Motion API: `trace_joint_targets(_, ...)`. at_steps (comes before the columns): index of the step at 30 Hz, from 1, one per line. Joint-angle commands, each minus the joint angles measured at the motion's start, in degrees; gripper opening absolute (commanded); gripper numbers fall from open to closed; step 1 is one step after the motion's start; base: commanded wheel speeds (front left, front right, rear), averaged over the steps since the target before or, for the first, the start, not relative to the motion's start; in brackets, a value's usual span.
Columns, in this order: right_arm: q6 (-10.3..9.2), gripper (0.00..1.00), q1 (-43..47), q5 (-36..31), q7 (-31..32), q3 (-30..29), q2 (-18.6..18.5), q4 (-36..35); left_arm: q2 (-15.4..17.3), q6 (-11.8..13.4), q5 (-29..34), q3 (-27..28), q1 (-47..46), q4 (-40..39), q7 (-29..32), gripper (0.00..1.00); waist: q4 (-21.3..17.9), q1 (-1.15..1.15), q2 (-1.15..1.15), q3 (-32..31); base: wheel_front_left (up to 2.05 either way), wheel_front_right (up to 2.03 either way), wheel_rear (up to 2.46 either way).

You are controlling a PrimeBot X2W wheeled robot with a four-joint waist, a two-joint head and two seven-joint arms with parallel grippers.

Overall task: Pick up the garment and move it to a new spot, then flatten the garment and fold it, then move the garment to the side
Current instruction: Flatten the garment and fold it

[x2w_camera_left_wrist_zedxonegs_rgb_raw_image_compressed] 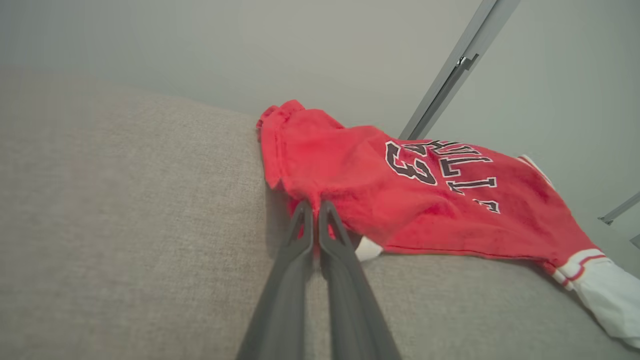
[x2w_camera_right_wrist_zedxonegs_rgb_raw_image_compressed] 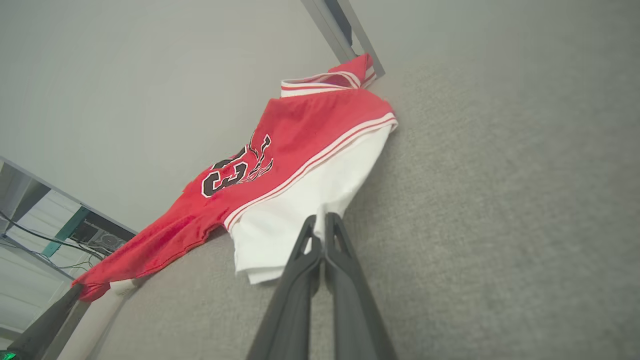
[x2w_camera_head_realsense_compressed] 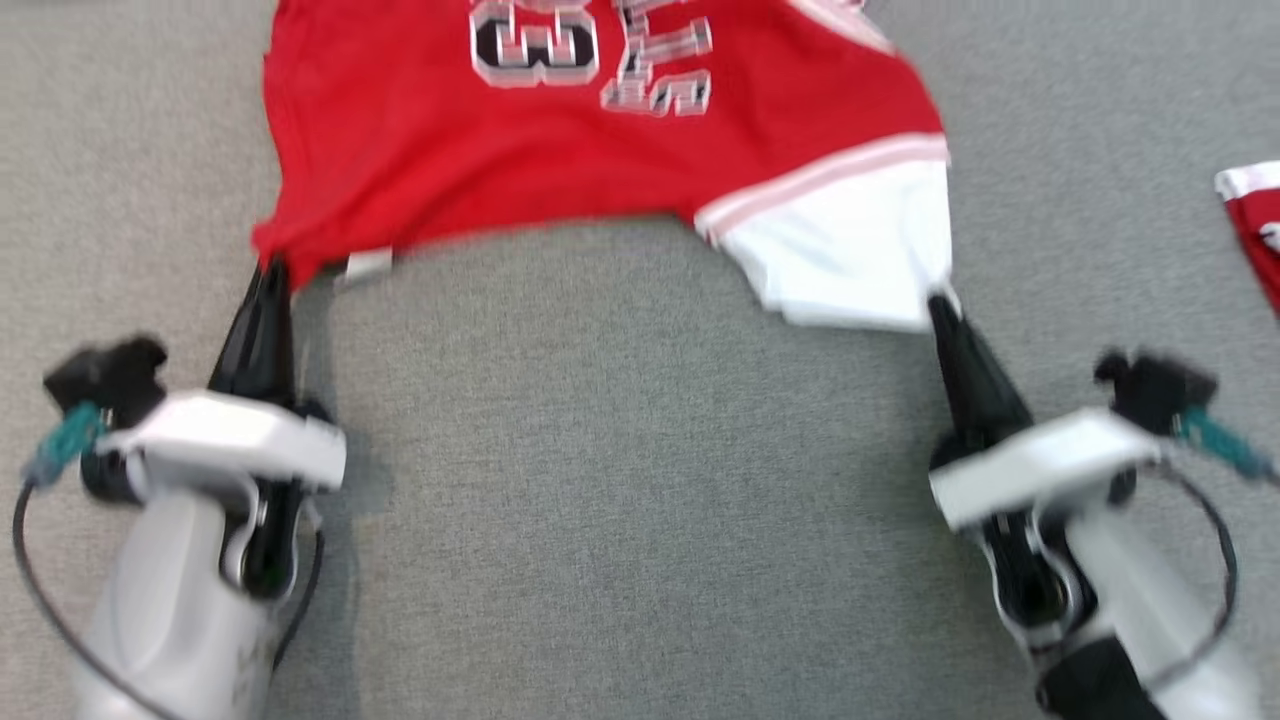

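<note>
The garment [x2w_camera_head_realsense_compressed: 560,140] is a red jersey with a white sleeve, black-and-white lettering and the number 23. It lies spread across the grey fabric surface at the top of the head view. My left gripper [x2w_camera_head_realsense_compressed: 272,272] is shut on the garment's red near-left corner [x2w_camera_left_wrist_zedxonegs_rgb_raw_image_compressed: 312,200]. My right gripper [x2w_camera_head_realsense_compressed: 940,303] is shut on the edge of the white sleeve [x2w_camera_right_wrist_zedxonegs_rgb_raw_image_compressed: 300,210] at the near right. In the left wrist view the garment [x2w_camera_left_wrist_zedxonegs_rgb_raw_image_compressed: 400,195] stretches away to the right of my left gripper [x2w_camera_left_wrist_zedxonegs_rgb_raw_image_compressed: 315,206]. My right gripper [x2w_camera_right_wrist_zedxonegs_rgb_raw_image_compressed: 319,220] pinches white cloth.
The grey fabric surface [x2w_camera_head_realsense_compressed: 620,470] stretches between my two arms. Another red and white piece of cloth [x2w_camera_head_realsense_compressed: 1255,220] lies at the right edge. A metal frame bar [x2w_camera_left_wrist_zedxonegs_rgb_raw_image_compressed: 450,75] and a pale wall stand behind the surface.
</note>
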Motion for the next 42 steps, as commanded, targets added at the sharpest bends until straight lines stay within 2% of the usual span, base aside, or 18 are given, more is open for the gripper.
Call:
trace_joint_targets(1, -0.02, 0.00, 4.0, 0.2, -0.1, -0.6, -0.6, -1.3, 0.8, 0.0, 0.4, 1.0, 2.7, -1.6, -0.3, 0.00, -0.4, 0.00, 0.00, -2.6, 0.00, 0.00, 0.00)
trace_joint_targets(6, -0.02, 0.00, 15.1, 0.8, -0.1, -4.6, -2.1, -10.2, 2.4, 0.5, 1.5, 1.1, 12.8, -8.1, 0.2, 0.00, -0.3, 0.00, 0.00, -7.0, 0.00, 0.00, 0.00)
trace_joint_targets(11, -0.02, 0.00, 25.2, -0.9, 4.2, -9.5, -2.2, -18.4, 3.9, 4.0, 2.1, 0.7, 22.5, -19.5, 4.9, 0.00, 0.1, 0.00, 0.00, -10.5, 0.00, 0.00, 0.00)
trace_joint_targets(13, -0.01, 0.00, 29.1, -2.2, 7.4, -11.8, -1.4, -22.1, 4.4, 5.7, 2.1, 0.8, 26.3, -24.6, 7.3, 0.00, 0.2, 0.00, 0.00, -11.6, 0.00, 0.00, 0.00)
trace_joint_targets(14, -0.02, 0.00, 33.0, -3.9, 11.2, -14.3, -0.4, -25.9, 5.0, 7.4, 2.1, 0.8, 30.1, -29.8, 9.9, 0.00, 0.4, 0.00, 0.00, -12.5, 0.00, 0.00, 0.00)
trace_joint_targets(16, -0.02, 0.00, 36.7, -5.4, 15.6, -16.6, 1.0, -29.7, 5.5, 9.1, 2.1, 0.8, 33.8, -34.9, 12.5, 0.00, 0.4, 0.00, 0.00, -13.2, 0.00, 0.00, 0.00)
trace_joint_targets(25, -0.02, 0.00, 49.5, -11.2, 33.8, -27.1, 5.4, -44.5, 8.5, 16.4, 2.7, 2.7, 46.2, -52.7, 22.1, 0.00, 0.7, 0.00, 0.00, -15.1, 0.00, 0.00, 0.00)
trace_joint_targets(30, -0.02, 0.00, 52.1, -9.9, 37.6, -29.2, 5.6, -48.4, 9.2, 18.7, 3.0, 3.3, 49.1, -57.7, 25.2, 0.00, 0.8, 0.00, 0.00, -15.3, 0.00, 0.00, 0.00)
trace_joint_targets(35, -0.02, 0.00, 51.8, -10.0, 39.2, -29.8, 5.6, -49.7, 9.7, 19.4, 3.0, 3.4, 49.9, -59.5, 26.6, 0.00, 0.8, 0.00, 0.00, -15.0, 0.00, 0.00, 0.00)
trace_joint_targets(42, -0.02, 0.00, 45.6, -14.3, 43.0, -28.6, 5.6, -50.8, 10.2, 18.5, 2.8, 2.0, 46.7, -59.2, 27.9, 0.00, 1.0, 0.00, 0.00, -12.2, 0.00, 0.00, 0.00)
